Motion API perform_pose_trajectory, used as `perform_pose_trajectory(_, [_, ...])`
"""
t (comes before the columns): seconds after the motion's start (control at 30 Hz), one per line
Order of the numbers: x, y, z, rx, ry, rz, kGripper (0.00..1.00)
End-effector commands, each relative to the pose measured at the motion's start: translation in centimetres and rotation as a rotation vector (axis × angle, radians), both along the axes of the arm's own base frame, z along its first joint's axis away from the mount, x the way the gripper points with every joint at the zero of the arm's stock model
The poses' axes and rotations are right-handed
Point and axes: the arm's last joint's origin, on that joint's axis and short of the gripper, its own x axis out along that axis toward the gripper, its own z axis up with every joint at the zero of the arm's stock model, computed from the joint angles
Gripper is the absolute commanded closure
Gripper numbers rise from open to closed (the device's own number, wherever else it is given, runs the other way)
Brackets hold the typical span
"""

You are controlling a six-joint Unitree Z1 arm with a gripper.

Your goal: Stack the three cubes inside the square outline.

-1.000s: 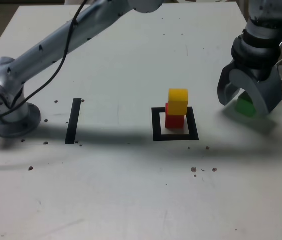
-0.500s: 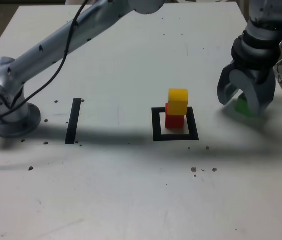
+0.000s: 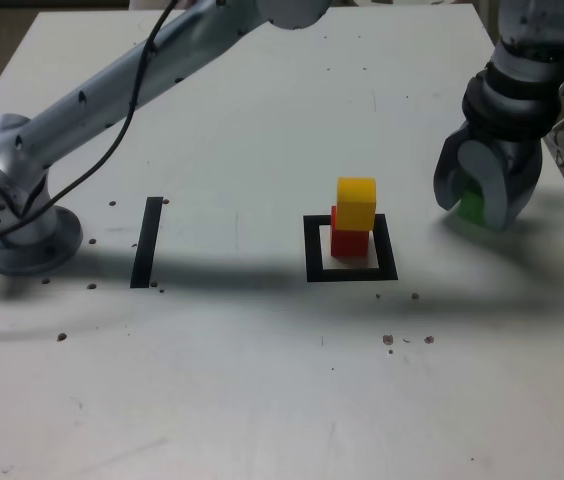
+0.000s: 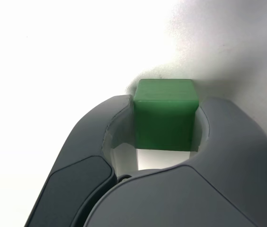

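White tabletop [image 3: 262, 380] carries the whole scene, matte, flecked with small dark specks, with a straight black strip [image 3: 147, 241] towards its left edge in the exterior view, close to the arm's base [image 3: 12, 225]. I see the square outline [image 3: 350, 249] near the middle, with the red cube [image 3: 349, 240] inside it and the yellow cube [image 3: 356, 202] on top, sitting slightly off-square to the red one. Close to the right edge, the gripper [image 3: 484, 200] points down with its jaws clenched on the green cube [image 4: 165, 113], which rests at table level. The wrist view shows both inner faces against the cube's sides, but the cube sits out at the fingertips, so I judge the hold shallow. Risks from here: the cube pivots or slips during the lift; the carried cube clips the yellow cube on approach and topples the offset pair; an off-centre release leaves the third cube tipping. Room beyond the table is barely visible.
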Motion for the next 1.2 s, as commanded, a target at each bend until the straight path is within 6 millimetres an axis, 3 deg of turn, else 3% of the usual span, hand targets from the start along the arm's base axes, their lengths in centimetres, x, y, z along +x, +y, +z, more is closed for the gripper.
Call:
perform_pose_trajectory(0.0, [-0.2,-0.1,-0.1,0.007,0.024,0.003,0.68])
perform_pose_trajectory(0.17, [-0.7,-0.1,1.2,0.025,0.009,0.011,0.68])
perform_pose_trajectory(0.37, [-2.2,-0.1,4.7,0.049,-0.031,0.033,0.68])
perform_pose_trajectory(0.6, [-5.9,-0.2,9.9,0.05,-0.087,0.111,0.68])
perform_pose_trajectory(0.8, [-9.7,-0.5,13.2,0.016,-0.117,0.241,0.68])
perform_pose_trajectory(0.97, [-12.3,-1.6,14.7,-0.003,-0.129,0.341,0.68])
perform_pose_trajectory(1.17, [-14.1,-3.3,14.9,-0.024,-0.113,0.436,0.68])
